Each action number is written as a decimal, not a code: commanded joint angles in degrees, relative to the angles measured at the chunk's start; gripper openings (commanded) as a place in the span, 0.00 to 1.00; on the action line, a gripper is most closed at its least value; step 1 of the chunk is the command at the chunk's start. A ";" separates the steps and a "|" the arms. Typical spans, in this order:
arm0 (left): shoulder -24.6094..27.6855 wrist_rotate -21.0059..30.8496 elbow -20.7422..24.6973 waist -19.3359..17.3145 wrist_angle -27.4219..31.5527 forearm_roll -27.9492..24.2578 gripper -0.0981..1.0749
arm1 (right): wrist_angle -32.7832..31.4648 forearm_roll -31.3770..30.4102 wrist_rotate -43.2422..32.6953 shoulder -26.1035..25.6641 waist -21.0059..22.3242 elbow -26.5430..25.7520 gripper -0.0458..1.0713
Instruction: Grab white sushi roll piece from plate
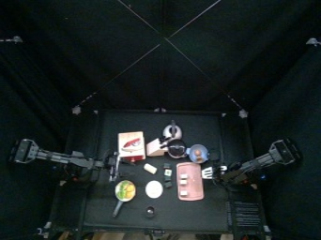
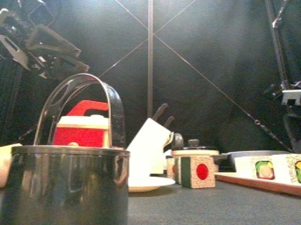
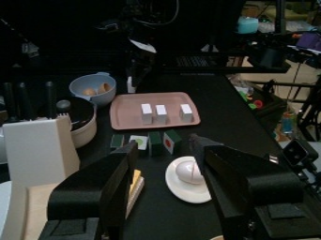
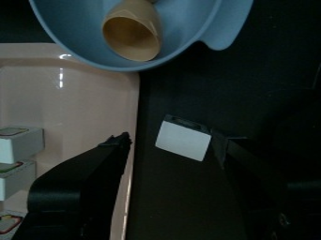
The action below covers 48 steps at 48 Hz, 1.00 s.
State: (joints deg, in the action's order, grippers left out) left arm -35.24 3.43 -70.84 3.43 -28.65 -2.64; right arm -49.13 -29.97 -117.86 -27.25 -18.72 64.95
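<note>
Sushi pieces (image 3: 167,112) sit in a row on pink plate (image 3: 153,113), right of centre on the worktop (image 1: 207,131); none grasped yet. Step: approach. Left gripper (image 3: 170,192) hovers at left edge, fingers apart, aimed across at the plate. Right gripper (image 4: 170,178) hangs beside the plate near blue bowl (image 4: 138,28), fingers apart. Next: descend over the white piece, close.

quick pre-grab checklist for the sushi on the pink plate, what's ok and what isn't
1. Sushi pieces on the pink plate: three in a row, ok.
2. Right pincer open: ok.
3. Right pincer over the sushi: not ok, it is off the plate edge above a white block.
4. Left pincer clear of the plate: ok, it hovers near a white dish.
5. Blue bowl close beside the plate: cannot tell if it blocks.
</note>
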 commanded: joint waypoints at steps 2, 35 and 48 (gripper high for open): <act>0.09 0.00 0.62 0.18 -0.26 0.09 0.82 | -0.09 -0.18 0.18 -0.44 0.18 -1.49 0.93; 0.18 0.00 0.62 0.18 -0.26 0.09 0.82 | 2.99 -2.02 5.89 13.62 -0.97 -21.01 0.93; 0.18 0.09 0.44 0.18 -0.26 0.26 0.82 | 6.24 -1.23 5.54 21.97 -1.14 -25.49 0.93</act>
State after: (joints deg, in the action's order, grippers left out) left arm -35.16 3.52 -71.02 3.43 -28.74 -2.55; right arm -42.98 -31.38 -112.59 -5.27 -19.86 40.87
